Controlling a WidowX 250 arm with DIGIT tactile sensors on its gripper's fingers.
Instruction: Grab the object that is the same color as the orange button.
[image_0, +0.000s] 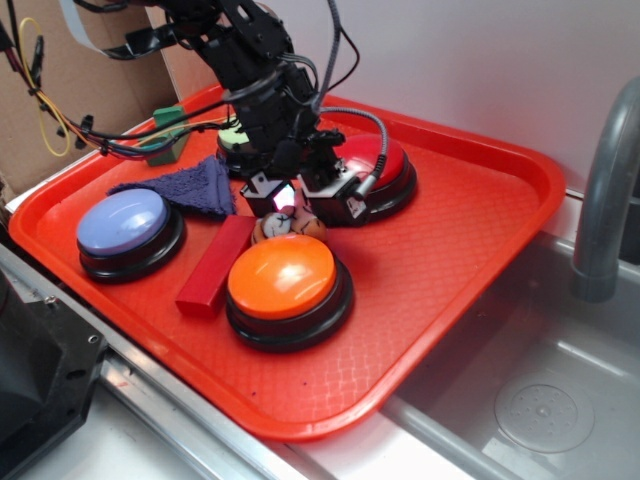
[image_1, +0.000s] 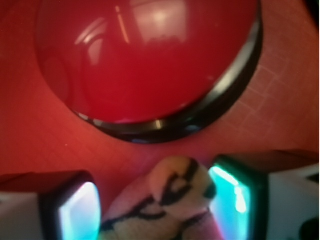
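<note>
The object, a small orange plush toy (image_0: 288, 228) with black stripes and a whitish face, lies on the red tray (image_0: 440, 260) just behind the orange button (image_0: 282, 277). My gripper (image_0: 298, 200) hangs low right over it, open. In the wrist view the toy (image_1: 175, 200) sits between the two pads of the gripper (image_1: 156, 207). The right pad (image_1: 232, 200) is against a striped orange part of the toy. A gap shows between the toy and the left pad (image_1: 80, 212). The orange button is out of the wrist view.
A red dome button (image_0: 378, 165) (image_1: 150, 60) stands just beyond the gripper. A red block (image_0: 215, 265) lies left of the orange button, with a blue button (image_0: 125, 222) and purple cloth (image_0: 195, 185) further left. A green block (image_0: 165, 130) sits at the back. Sink (image_0: 520, 390) and faucet (image_0: 605, 190) are on the right.
</note>
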